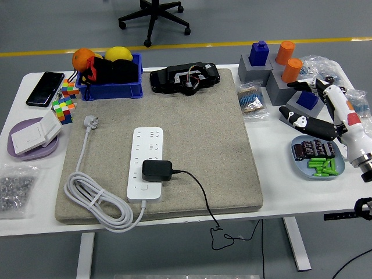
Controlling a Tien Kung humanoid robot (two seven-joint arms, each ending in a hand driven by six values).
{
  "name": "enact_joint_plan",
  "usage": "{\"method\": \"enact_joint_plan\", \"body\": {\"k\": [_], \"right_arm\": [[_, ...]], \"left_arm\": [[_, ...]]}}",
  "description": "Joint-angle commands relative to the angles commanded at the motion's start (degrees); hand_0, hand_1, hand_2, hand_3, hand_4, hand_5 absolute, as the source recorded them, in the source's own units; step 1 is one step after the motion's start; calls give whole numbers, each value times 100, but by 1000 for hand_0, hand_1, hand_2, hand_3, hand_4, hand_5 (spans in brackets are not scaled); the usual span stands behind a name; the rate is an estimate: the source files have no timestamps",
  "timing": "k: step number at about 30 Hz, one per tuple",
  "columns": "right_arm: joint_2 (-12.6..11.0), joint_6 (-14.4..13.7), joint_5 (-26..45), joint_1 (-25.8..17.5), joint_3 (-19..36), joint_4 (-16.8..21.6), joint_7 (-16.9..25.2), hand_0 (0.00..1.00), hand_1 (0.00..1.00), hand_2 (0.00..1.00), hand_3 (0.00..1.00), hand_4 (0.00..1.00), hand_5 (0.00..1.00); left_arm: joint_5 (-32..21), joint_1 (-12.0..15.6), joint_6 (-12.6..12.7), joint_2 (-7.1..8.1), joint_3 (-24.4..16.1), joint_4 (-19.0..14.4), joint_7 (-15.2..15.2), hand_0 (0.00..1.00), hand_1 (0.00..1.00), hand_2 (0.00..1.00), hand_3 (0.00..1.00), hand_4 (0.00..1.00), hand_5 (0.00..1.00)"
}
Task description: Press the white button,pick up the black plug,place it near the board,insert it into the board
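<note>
The black plug (pixel 157 170) is seated in the white power strip (pixel 145 164) on the tan mat (pixel 203 133), at 7 o'clock from the table centre, just above the white button (pixel 143 187). The right hand (pixel 317 113) is held at 3 o'clock, fingers spread and empty, above the blue plate (pixel 299 164).

white table (pixel 273 192) bears a tan mat (pixel 197 145), phone (pixel 45 89), plate (pixel 317 170).
</note>
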Motion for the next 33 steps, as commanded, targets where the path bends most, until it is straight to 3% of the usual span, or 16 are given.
{"method": "enact_joint_plan", "body": {"k": [3, 15, 22, 27, 29, 33], "right_arm": [[-83, -21, 121, 6, -49, 180, 6, 820, 777, 725, 672, 820, 303], [-55, -73, 95, -47, -116, 180, 149, 816, 778, 728, 678, 816, 302], [20, -330, -187, -92, -95, 180, 758, 813, 777, 727, 680, 815, 297], [55, -172, -228, -138, -84, 180, 781, 785, 776, 723, 679, 808, 305], [52, -81, -247, -155, -114, 180, 967, 785, 776, 723, 679, 808, 305], [68, -159, -306, -163, -157, 180, 1346, 764, 739, 688, 653, 802, 306]], "left_arm": [[-54, -51, 12, 3, 44, 0, -2, 707, 682, 631, 699, 561, 219], [-368, -86, 35, -112, 321, 0, -31, 707, 682, 633, 699, 558, 215], [-195, -112, 6, -38, 250, 0, -6, 706, 682, 630, 699, 558, 223], [-216, -113, -2, -43, 282, 0, -10, 706, 682, 631, 698, 555, 215], [-233, -114, -5, -57, 303, 0, -13, 706, 682, 631, 698, 555, 215], [-237, -117, -1, -78, 304, 0, -16, 705, 682, 631, 699, 555, 213]]}}
